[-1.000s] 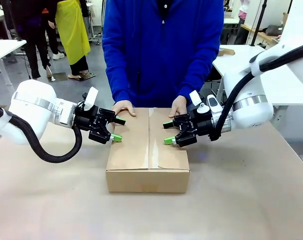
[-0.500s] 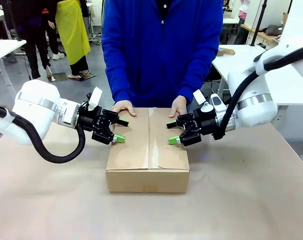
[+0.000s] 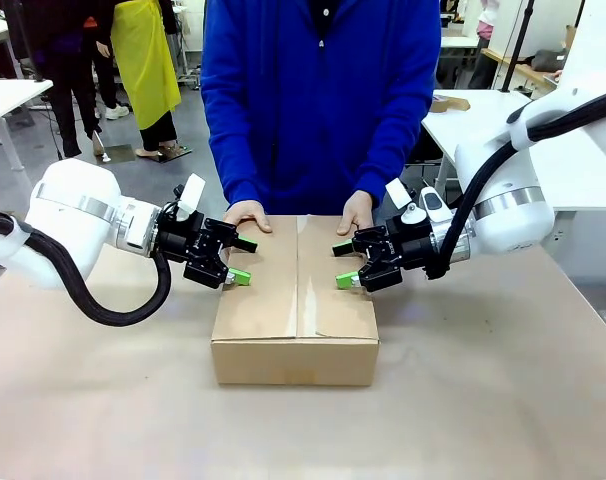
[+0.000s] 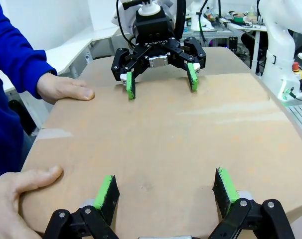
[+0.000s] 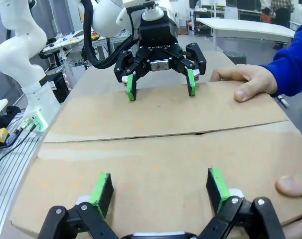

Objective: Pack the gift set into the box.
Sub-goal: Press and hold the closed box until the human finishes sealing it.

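Observation:
The box point(image 3: 295, 300) stands mid-table, its top flaps folded shut and meeting along a centre seam. A person's hands point(image 3: 248, 214) rest on the flaps at the far edge. My left gripper point(image 3: 241, 260) hangs open at the box's left edge, its fingers over the left flap point(image 4: 161, 134). My right gripper point(image 3: 341, 265) is open over the right flap point(image 5: 161, 164). The two grippers face each other across the top, with nothing between the fingers of either. The left wrist view shows my own left gripper point(image 4: 166, 191) and the right gripper point(image 4: 160, 82) opposite. The gift set is hidden.
Brown paper covers the table point(image 3: 483, 400), with free room in front of the box and on both sides. The person in a blue top point(image 3: 323, 100) stands close behind the box. White tables point(image 3: 473, 110) stand farther back.
Both grippers have shifted slightly to the right: the left one closer over the box, the right one back toward its edge. The box and hands have stayed put.

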`<state>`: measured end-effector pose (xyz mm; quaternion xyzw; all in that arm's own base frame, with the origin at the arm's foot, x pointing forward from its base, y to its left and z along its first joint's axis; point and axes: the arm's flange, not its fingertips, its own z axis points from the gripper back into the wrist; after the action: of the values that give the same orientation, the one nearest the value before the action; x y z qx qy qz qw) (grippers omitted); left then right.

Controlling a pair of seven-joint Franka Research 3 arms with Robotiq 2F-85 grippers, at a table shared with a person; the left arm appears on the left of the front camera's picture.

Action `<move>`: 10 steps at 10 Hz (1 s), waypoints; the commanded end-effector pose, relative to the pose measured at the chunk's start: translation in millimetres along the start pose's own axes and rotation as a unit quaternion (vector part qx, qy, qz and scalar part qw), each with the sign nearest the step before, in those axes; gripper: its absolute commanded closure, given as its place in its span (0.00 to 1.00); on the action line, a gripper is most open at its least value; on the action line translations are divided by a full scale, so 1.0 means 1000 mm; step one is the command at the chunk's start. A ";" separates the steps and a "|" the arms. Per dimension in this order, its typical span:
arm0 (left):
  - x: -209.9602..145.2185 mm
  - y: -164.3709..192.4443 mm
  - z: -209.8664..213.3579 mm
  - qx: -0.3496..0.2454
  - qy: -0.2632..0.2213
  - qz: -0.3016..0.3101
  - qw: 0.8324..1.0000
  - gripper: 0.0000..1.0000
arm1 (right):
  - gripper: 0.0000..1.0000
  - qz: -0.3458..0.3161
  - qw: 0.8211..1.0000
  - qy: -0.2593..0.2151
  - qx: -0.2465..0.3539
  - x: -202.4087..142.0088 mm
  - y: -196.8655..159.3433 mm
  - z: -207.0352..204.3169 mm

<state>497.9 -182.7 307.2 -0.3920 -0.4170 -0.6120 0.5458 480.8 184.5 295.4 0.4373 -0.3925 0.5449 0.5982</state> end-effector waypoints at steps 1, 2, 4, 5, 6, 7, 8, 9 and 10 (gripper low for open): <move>-0.001 0.000 0.001 0.000 -0.002 -0.005 1.000 0.00 | 0.00 -0.002 1.000 0.004 -0.004 -0.001 0.000 -0.003; -0.001 0.000 0.001 0.000 -0.002 -0.005 1.000 0.00 | 0.00 -0.002 1.000 0.004 -0.004 -0.001 0.000 -0.003; -0.001 0.000 0.001 0.000 -0.002 -0.005 1.000 0.00 | 0.00 -0.002 1.000 0.004 -0.004 -0.001 0.000 -0.003; -0.001 0.000 0.001 0.000 -0.002 -0.005 1.000 0.00 | 0.00 -0.002 1.000 0.004 -0.004 -0.001 0.000 -0.003; -0.001 0.000 0.001 0.000 -0.002 -0.005 1.000 0.00 | 0.00 -0.002 1.000 0.004 -0.004 -0.001 0.000 -0.003; -0.001 0.000 0.001 0.000 -0.002 -0.005 1.000 0.00 | 0.00 -0.002 1.000 0.004 -0.004 -0.001 0.000 -0.003; -0.001 0.000 0.001 0.000 -0.002 -0.005 1.000 0.00 | 0.00 -0.002 1.000 0.004 -0.004 -0.001 0.000 -0.003; -0.001 0.000 0.001 0.000 -0.002 -0.005 1.000 0.00 | 0.00 -0.002 1.000 0.004 -0.004 -0.001 0.000 -0.003; -0.001 0.000 0.001 0.000 -0.002 -0.005 1.000 0.00 | 0.00 -0.002 1.000 0.004 -0.004 -0.001 0.000 -0.003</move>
<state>498.0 -182.8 307.6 -0.3926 -0.4173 -0.6121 0.5451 480.9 184.5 295.4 0.4373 -0.3926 0.5448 0.5981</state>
